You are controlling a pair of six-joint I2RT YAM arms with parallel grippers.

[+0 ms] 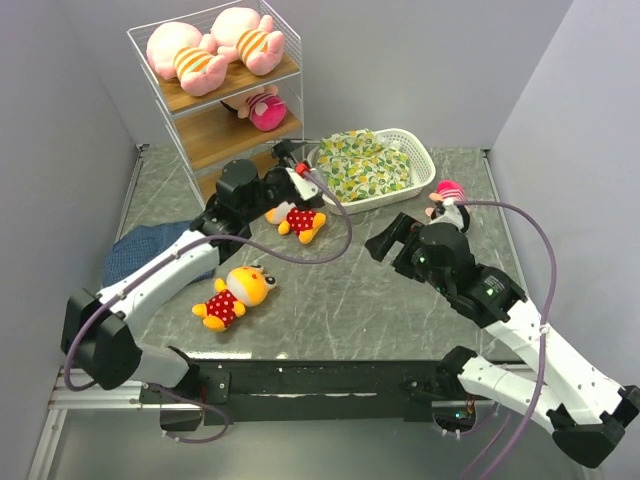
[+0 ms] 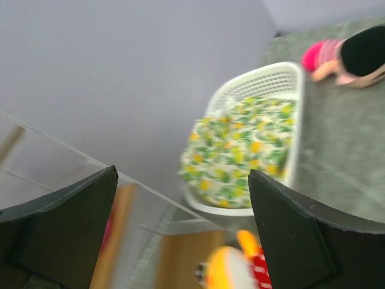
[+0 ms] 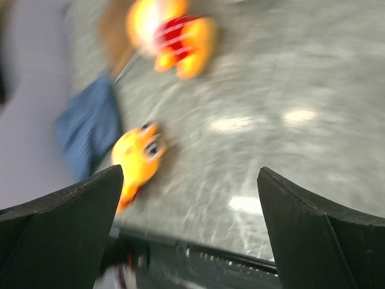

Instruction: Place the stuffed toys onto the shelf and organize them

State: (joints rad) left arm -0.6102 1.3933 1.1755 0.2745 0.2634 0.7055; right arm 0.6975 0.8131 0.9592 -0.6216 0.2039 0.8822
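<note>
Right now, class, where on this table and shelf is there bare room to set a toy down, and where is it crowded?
Free: the table's near middle, between the lying orange animal and the right arm; the middle shelf board left of the doll. Crowded: the top board, filled by two pigs, and between shelf and basket.

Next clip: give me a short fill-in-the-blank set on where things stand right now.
1. The shelf holds ___ pink pigs on its top board.
2. One pink-hatted doll lies on the shelf's ___ board.
3. The patterned cloth bundle sits in the white ___.
4. The left pincer and right pincer are both ___, holding nothing.

Missing words: two; middle; basket; open.
</note>
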